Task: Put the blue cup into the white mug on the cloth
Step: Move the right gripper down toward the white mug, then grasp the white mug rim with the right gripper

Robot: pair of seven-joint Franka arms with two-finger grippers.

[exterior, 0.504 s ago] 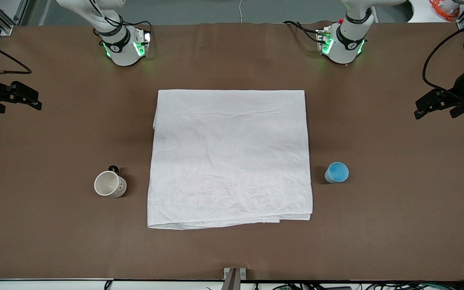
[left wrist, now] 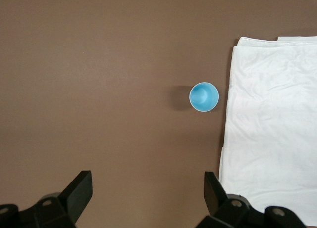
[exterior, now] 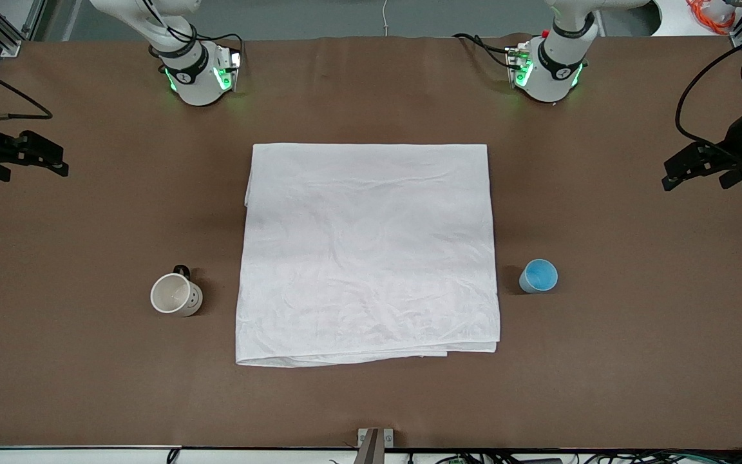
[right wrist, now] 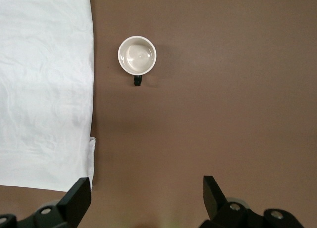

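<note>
The cloth lies flat and wrinkled in the middle of the brown bench, folded in layers, with a lower layer's edge showing along the side nearest the front camera; nothing rests on it; the white mug stands upright on the bare bench just off the cloth's edge toward the right arm's end, its black handle turned toward the robots' bases and its mouth open upward; the blue cup stands upright on the bare bench near the cloth's edge toward the left arm's end, apart from the fabric, a touch farther from the front camera than the mug; cup and mug are well apart, with the cloth between them; the left hand hangs over the left arm's end of the bench, its fingers spread wide and holding nothing, the cup in its wrist view; the right hand hangs over the right arm's end, its fingers likewise spread and empty, the mug in its wrist view
</note>
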